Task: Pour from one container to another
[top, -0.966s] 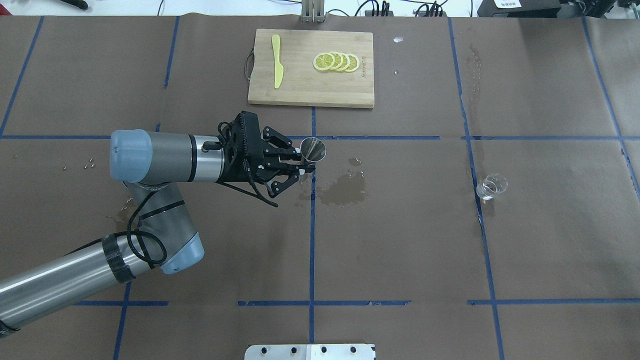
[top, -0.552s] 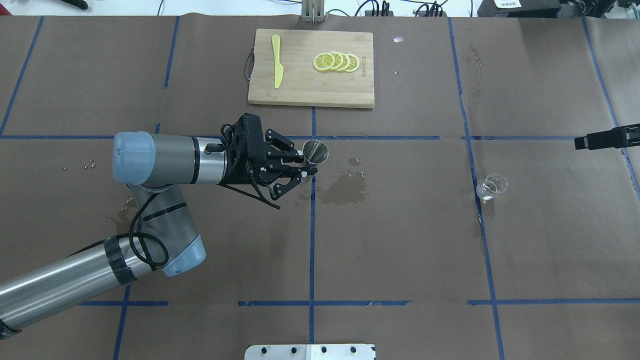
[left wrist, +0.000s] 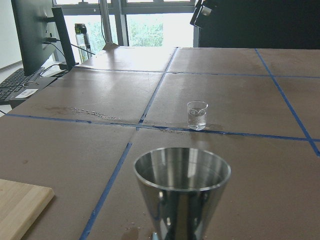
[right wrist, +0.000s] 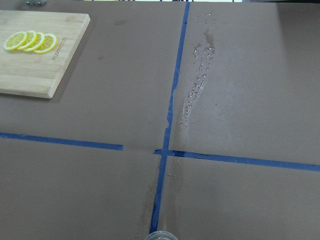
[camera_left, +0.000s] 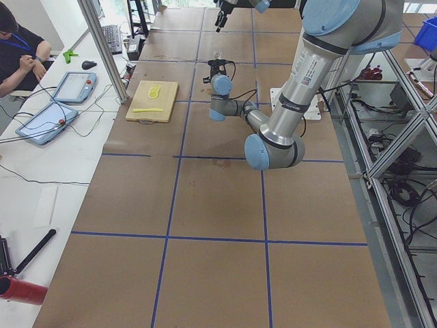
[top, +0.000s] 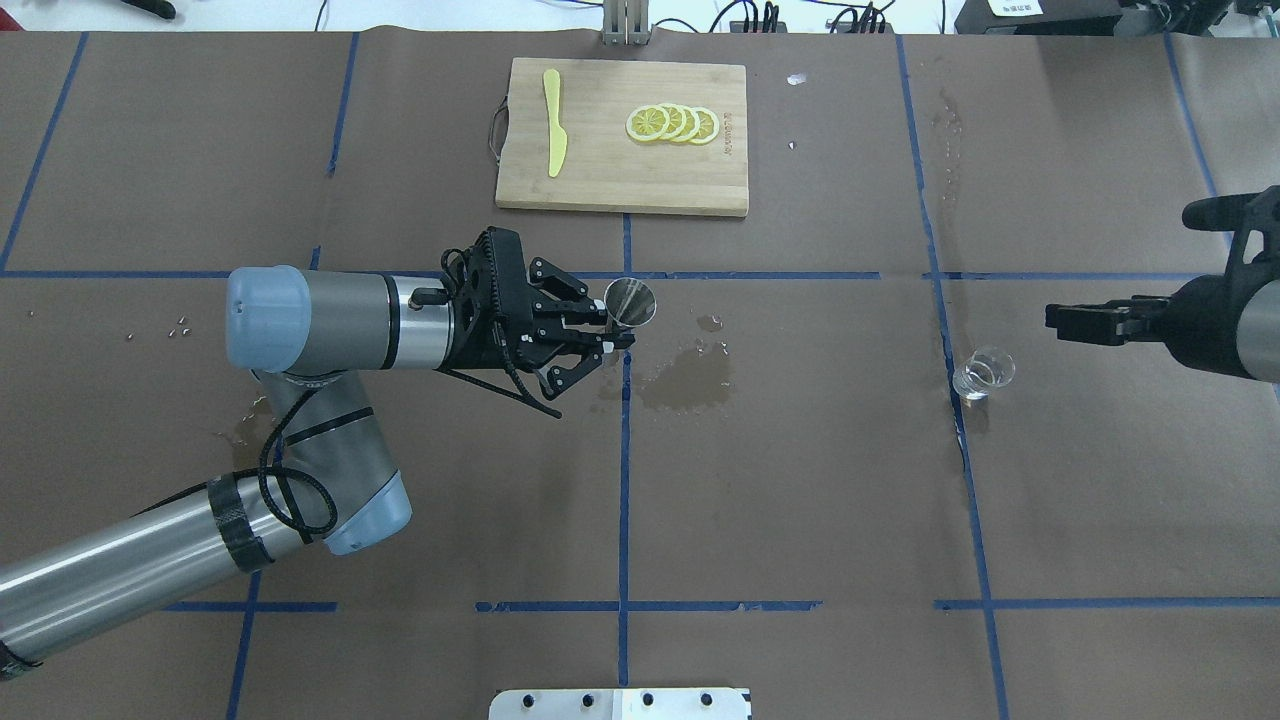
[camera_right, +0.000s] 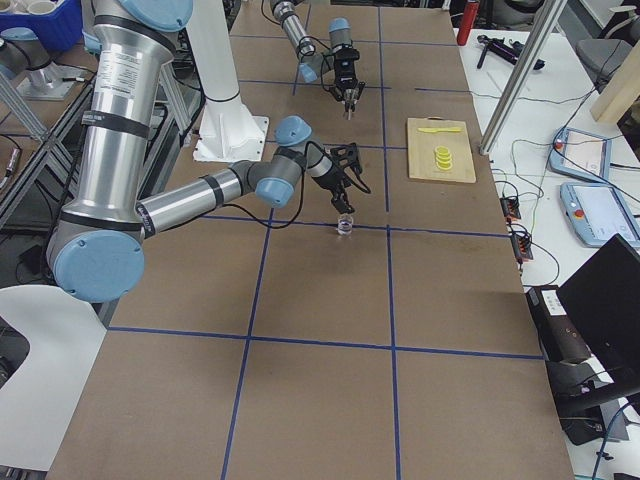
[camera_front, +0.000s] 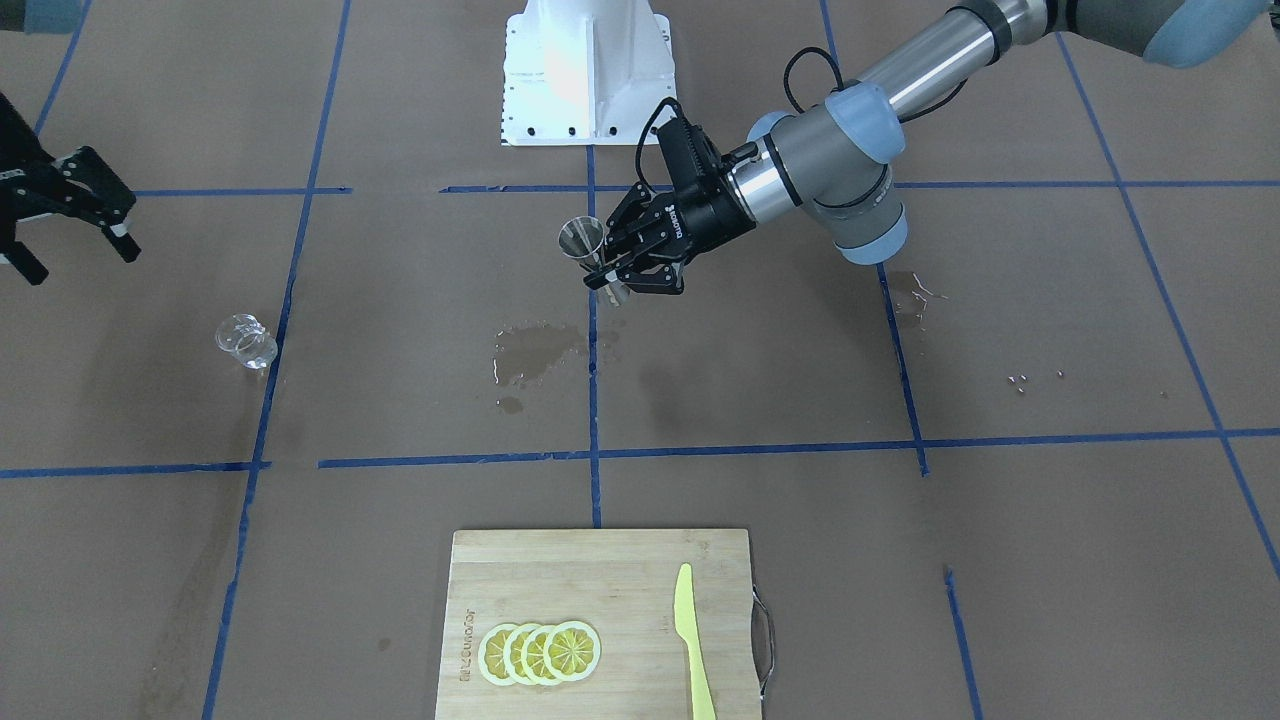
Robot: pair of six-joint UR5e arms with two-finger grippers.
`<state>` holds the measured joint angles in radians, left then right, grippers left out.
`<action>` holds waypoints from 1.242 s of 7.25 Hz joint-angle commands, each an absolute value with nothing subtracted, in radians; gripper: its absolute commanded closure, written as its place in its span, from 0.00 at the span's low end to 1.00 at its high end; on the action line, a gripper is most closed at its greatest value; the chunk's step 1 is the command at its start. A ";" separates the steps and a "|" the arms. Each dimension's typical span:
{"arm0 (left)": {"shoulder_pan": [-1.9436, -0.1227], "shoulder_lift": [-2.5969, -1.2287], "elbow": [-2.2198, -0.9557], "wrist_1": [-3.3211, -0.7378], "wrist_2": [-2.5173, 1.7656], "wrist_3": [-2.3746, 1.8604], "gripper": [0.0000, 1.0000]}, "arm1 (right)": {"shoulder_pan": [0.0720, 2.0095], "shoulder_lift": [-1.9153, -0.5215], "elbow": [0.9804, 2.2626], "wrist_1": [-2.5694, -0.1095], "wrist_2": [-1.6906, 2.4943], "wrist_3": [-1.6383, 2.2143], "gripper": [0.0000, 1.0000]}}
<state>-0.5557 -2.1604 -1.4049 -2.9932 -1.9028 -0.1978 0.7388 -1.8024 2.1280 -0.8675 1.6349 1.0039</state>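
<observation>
A steel jigger (top: pixel 629 302) hangs upright above the table's middle, with my left gripper (top: pixel 610 335) shut on its lower half. Its empty-looking bowl (left wrist: pixel 182 175) fills the bottom of the left wrist view. A small clear glass beaker (top: pixel 982 372) with a little liquid stands on the table at the right, also seen as the beaker (camera_front: pixel 245 341) in the front view. My right gripper (top: pixel 1058 322) hovers open just right of the beaker and above it, holding nothing. In the right wrist view only the beaker's rim (right wrist: pixel 161 235) shows at the bottom edge.
A wooden cutting board (top: pixel 600 170) lies at the far side with lemon slices (top: pixel 672 124) and a yellow knife (top: pixel 553 120). A wet patch (top: pixel 685 380) darkens the paper right of the jigger. Water drops (right wrist: pixel 197 85) run along a blue tape line.
My right arm came in from the right edge and moved left toward the beaker. The left gripper with the jigger shifted slightly right, then stayed put.
</observation>
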 commanded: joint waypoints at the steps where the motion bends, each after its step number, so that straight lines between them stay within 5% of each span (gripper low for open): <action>1: -0.555 -2.157 -1.405 -2.994 -1.902 -0.196 1.00 | 0.509 -1.845 2.126 -0.773 1.264 1.098 0.02; 4: -0.555 -2.152 -1.407 -2.994 -1.902 -0.196 1.00 | 0.290 -1.844 1.948 -0.569 0.845 1.117 0.01; 9: -0.555 -2.151 -1.408 -2.994 -1.902 -0.196 1.00 | 0.193 -1.711 1.628 -0.358 0.571 1.115 0.00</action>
